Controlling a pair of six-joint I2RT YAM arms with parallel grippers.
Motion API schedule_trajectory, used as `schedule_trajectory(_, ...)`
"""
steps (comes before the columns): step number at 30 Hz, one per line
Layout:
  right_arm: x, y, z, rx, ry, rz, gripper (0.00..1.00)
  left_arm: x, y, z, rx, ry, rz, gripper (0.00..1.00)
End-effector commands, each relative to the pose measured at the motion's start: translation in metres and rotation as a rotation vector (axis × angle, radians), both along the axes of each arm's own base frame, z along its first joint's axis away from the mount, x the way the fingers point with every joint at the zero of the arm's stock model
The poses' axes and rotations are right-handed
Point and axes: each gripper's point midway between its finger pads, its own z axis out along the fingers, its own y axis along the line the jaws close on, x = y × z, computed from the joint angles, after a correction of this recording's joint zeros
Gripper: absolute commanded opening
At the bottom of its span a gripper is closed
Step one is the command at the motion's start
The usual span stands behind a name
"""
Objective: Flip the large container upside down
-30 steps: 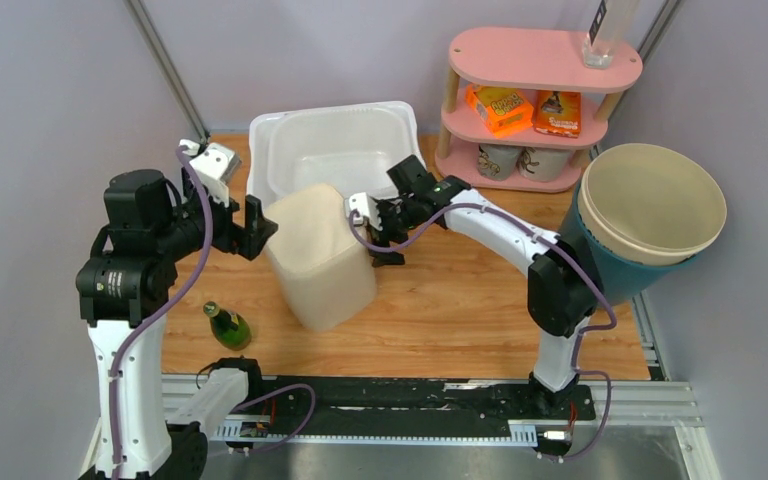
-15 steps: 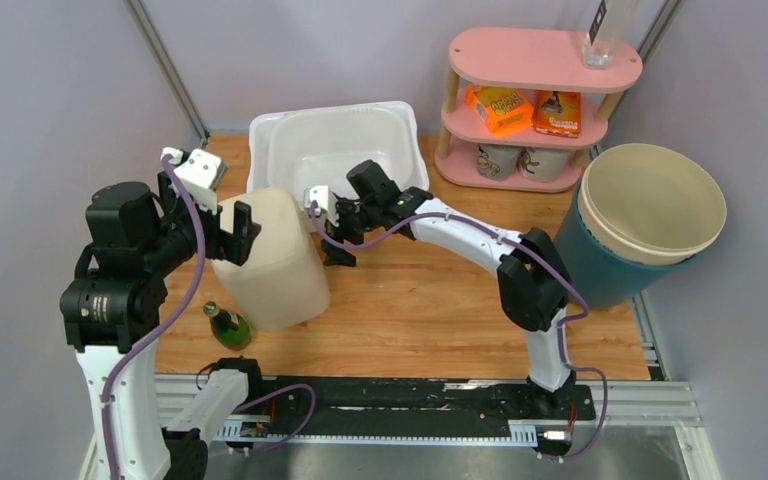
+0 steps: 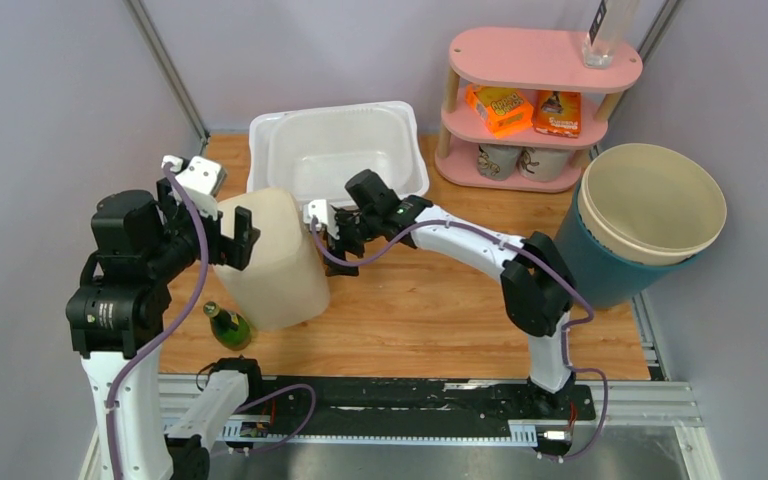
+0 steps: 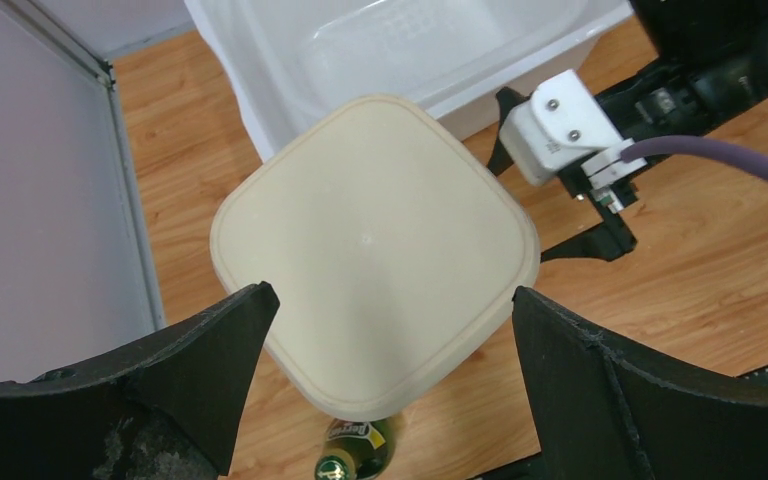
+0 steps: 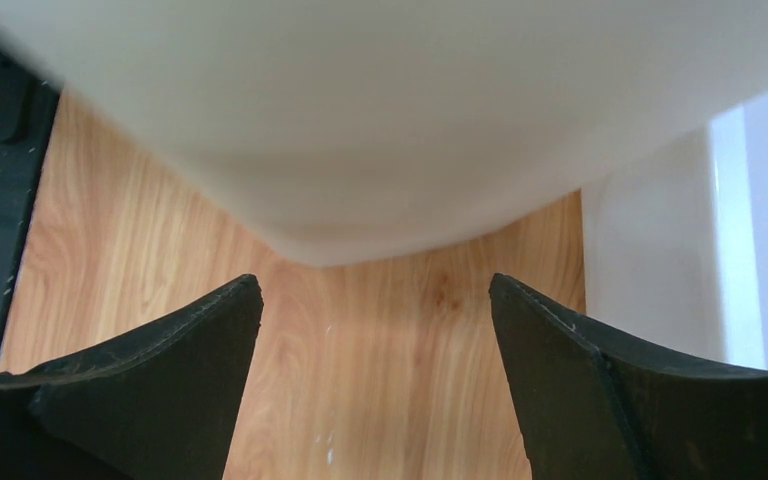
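- The left gripper (image 4: 390,298) has its black fingers (image 4: 195,365) spread wide. In its wrist view, the flat closed base of the large cream plastic container (image 4: 375,250), square with rounded corners, faces the camera across the gap between the tips.
- Whether either left finger touches the container's wall cannot be told. From above, one finger shows over its upper left part.
- The right gripper (image 5: 372,285) is also spread wide and holds nothing. The container's curved wall (image 5: 380,110) lies just beyond its fingertips, not between them.
- From above, the container (image 3: 265,255) stands on the wooden table (image 3: 440,300) between the two grippers with its closed face up, so it looks already inverted or nearly so.
- It sits just in front of the white plastic tub (image 3: 335,125), and a green glass bottle (image 3: 228,326) lies close by its near corner.
- It is probably light, hollow and fairly stiff, with smooth walls that could slip under a pinch.
- It looks too broad for one gripper to span, so pressing on opposite walls with both arms seems the safer hold.
- Any nudge towards the near side risks knocking the bottle.
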Motion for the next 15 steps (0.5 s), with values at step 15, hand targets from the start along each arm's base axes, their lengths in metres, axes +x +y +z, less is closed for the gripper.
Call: schedule_trajectory(15, -0.029, 0.158, 0.004, 0.202, -0.163, 0.258, 0.88, -0.004, 0.016, 0.021, -0.046, -0.094, 0.111, 1.0)
